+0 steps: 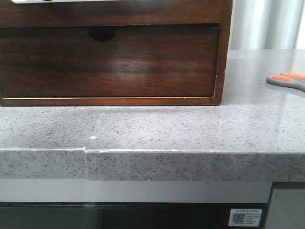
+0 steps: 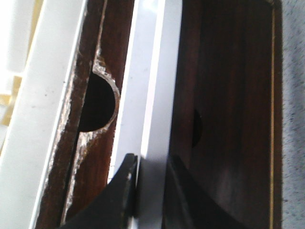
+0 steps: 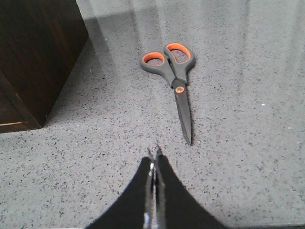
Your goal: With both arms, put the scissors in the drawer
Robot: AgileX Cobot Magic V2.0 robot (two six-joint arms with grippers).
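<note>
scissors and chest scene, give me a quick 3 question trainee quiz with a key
1. True or false: the scissors lie closed and flat on the grey countertop, apart from the wooden chest.
2. Multiple choice: what is the left gripper closed around? A) the scissors B) a whitish drawer edge C) nothing
3. Fill in: the right gripper hovers shut over the countertop, just short of the scissors' ____.

Key: 1 true; 2 B; 3 blade tip
</note>
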